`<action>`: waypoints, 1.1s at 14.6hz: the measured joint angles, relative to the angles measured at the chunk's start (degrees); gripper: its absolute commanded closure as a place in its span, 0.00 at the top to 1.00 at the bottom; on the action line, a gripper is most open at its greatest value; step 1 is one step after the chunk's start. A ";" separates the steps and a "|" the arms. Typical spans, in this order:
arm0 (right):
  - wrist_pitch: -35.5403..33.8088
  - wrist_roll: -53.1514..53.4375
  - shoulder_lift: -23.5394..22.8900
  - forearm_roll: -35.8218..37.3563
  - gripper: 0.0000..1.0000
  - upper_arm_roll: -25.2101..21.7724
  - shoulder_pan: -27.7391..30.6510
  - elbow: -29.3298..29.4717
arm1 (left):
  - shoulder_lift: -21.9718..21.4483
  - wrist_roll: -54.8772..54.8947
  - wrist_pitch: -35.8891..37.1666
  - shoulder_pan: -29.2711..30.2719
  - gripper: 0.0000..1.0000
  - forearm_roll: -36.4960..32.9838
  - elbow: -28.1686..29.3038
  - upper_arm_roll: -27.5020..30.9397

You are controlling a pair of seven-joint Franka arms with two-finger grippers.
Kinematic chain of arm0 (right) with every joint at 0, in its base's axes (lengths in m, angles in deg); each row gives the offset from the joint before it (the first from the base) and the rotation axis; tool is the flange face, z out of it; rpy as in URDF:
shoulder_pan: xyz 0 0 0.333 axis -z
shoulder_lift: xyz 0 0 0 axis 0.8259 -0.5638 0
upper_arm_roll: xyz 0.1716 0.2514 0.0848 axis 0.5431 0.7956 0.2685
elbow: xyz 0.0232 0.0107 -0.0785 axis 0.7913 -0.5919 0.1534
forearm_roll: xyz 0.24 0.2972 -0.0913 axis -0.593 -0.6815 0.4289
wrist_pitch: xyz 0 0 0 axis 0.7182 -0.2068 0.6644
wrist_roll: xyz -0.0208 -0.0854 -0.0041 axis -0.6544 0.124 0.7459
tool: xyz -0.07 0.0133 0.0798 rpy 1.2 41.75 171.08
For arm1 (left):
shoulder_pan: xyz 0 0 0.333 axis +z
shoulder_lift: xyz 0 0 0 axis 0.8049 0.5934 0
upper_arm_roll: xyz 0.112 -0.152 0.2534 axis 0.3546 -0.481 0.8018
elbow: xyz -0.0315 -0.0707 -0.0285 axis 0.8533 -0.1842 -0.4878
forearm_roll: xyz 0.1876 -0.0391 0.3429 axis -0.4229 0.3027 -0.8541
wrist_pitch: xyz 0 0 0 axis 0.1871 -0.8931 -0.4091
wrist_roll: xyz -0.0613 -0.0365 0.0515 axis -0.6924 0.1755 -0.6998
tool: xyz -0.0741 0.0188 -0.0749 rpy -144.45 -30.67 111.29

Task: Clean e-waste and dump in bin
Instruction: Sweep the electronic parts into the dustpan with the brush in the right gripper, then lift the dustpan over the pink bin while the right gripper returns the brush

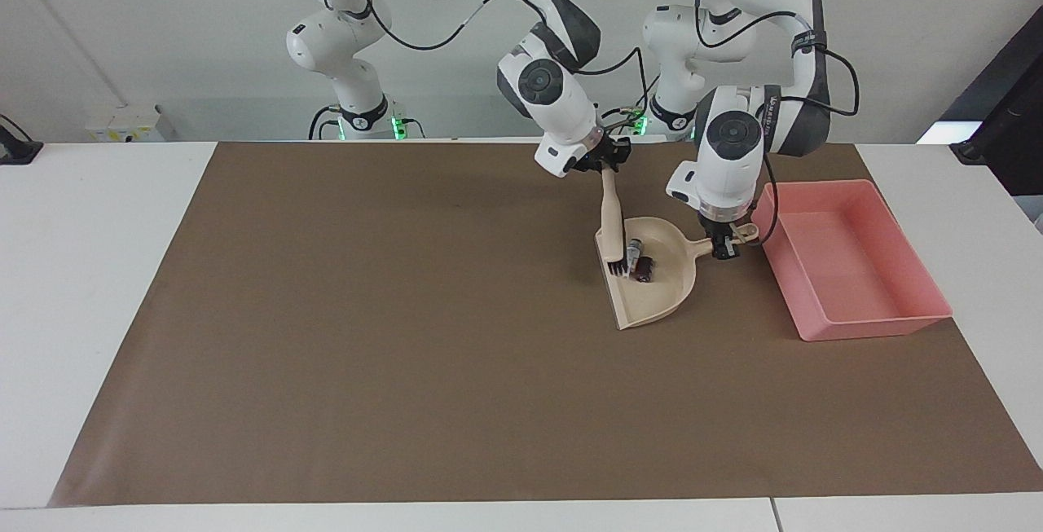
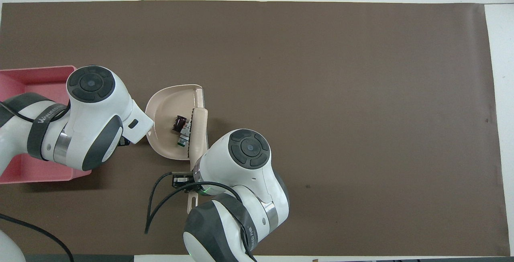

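E-waste point(image 1: 638, 259) lies in dustpan point(image 1: 662, 292) (brush point(image 1: 613, 222) touching it).

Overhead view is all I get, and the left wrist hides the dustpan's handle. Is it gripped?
Observer: Yes. The left gripper is shut on the handle of the dustpan, beside the bin.
Operator: Brush looks flat from here. Is it?
Observer: No. The right gripper holds the brush by its handle, steeply tilted, bristles down in the dustpan beside the bits.
Operator: Bin is mostly covered. Anything in it?
Observer: Nothing shows in it.
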 measured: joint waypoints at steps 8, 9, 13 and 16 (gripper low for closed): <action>-16.42 3.01 10.61 22.02 0.00 -0.19 8.24 -2.50 | 0.43 10.56 -3.37 2.31 0.00 10.18 0.39 0.10; -18.21 3.01 11.58 24.35 0.00 -0.24 10.37 -2.51 | 0.49 11.60 -4.27 2.30 0.00 11.47 0.47 0.06; -25.81 -5.09 15.97 29.95 0.00 -0.38 21.93 -2.54 | 0.56 17.64 -6.16 2.35 0.00 18.87 0.54 0.03; -28.95 -13.94 17.88 31.62 0.00 -0.53 32.67 -2.56 | 0.57 22.53 -6.32 3.67 0.00 25.64 0.56 0.10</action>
